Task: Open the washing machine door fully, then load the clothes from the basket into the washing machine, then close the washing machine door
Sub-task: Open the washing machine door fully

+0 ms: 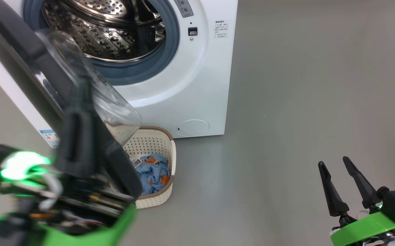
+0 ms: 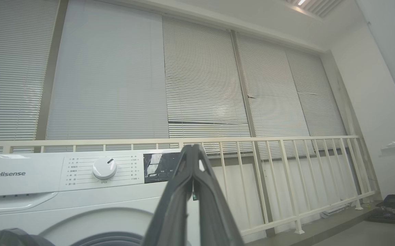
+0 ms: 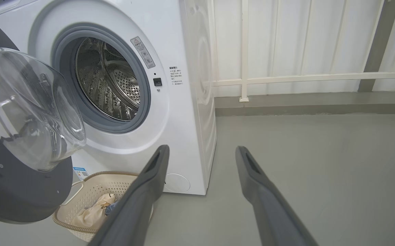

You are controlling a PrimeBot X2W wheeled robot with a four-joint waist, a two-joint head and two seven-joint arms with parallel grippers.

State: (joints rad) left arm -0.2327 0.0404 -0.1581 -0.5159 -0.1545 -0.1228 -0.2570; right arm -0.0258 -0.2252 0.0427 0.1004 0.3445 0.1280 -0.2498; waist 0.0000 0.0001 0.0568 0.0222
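Beneath the part-open washing machine door (image 1: 19,44), at near left, the basket (image 1: 149,143) holds the clothes (image 1: 153,172). Left claw (image 2: 193,148) is closed and holds nothing; right claw (image 1: 333,161) is spread wide, empty. Risk: the door overhangs the basket, so a reach may strike it

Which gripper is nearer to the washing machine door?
Left. The left gripper is raised close beside the open washing machine door; the right gripper hangs well off to its right.

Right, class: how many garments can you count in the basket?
2. The light blue printed garment lies in the basket; the cream-white garment lies against it. Others may be hidden underneath.
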